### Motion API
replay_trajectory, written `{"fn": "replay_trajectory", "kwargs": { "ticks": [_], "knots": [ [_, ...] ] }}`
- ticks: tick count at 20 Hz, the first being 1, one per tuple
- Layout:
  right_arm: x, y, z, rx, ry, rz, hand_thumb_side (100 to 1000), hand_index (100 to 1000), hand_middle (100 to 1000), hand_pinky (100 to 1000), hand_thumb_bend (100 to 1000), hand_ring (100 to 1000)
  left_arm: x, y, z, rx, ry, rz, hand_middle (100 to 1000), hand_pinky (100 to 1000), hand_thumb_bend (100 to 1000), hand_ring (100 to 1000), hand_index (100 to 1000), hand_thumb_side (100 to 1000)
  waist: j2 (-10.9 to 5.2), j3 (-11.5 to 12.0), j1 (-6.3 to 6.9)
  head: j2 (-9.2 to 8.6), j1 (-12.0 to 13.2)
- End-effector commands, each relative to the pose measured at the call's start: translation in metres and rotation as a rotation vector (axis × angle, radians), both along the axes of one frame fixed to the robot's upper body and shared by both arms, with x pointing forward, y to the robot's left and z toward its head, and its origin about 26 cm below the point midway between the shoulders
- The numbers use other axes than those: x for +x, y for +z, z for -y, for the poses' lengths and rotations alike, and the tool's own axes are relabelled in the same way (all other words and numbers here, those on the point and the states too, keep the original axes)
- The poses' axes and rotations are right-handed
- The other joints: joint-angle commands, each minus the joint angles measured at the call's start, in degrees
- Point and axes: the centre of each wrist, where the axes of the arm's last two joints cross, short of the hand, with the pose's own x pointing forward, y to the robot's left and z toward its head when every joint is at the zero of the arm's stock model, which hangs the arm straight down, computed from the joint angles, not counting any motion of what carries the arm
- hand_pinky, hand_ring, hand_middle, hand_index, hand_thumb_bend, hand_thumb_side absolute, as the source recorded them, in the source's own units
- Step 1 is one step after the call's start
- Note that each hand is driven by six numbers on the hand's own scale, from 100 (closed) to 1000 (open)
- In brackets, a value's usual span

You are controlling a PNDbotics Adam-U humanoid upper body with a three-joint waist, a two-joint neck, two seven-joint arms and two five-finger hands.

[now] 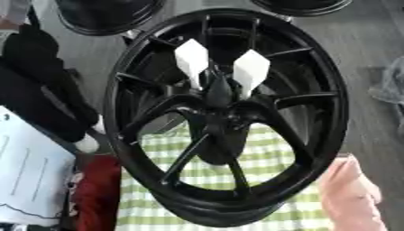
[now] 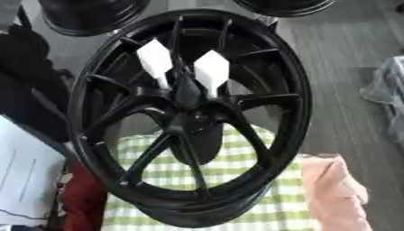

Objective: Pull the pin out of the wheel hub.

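Pin, one of two with white heads [image 1: 219,72], sits upright in the big black spoked wheel hub [image 1: 229,118] over green checked cloth [image 1: 260,158]. Neither hand shows; a skewed pull could jam it.

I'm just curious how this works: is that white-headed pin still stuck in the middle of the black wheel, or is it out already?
Still in. The pin stands in the wheel hub, one of two white-headed pins sticking up above the centre. No robot hand shows in either view.

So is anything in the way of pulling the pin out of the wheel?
Nothing visible blocks it. The pin, a white head on a stem, one of two, sticks out of the middle of the wheel hub toward the camera, and the space in front of it looks open.
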Motion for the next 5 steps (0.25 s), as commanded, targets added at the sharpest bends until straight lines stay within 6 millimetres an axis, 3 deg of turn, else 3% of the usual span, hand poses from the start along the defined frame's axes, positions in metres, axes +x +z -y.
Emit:
{"fn": "replay_trajectory", "kwargs": {
  "ticks": [1,5],
  "knots": [
    [0.008,0.016,-0.032,0.049,0.092,0.127,551,816,705,747,100,773,0.001,0.008,0.002,0.009,-0.022,0.028,739,774,316,763,785,649,-0.95,0.33,-0.15,-0.54,-0.66],
    [0.029,0.01,-0.069,0.206,0.192,0.21,572,805,690,736,100,760,0.003,0.011,0.004,0.005,-0.029,0.043,740,774,316,763,785,646,-0.72,0.63,0.08,-0.61,-0.48]
  ]
}}
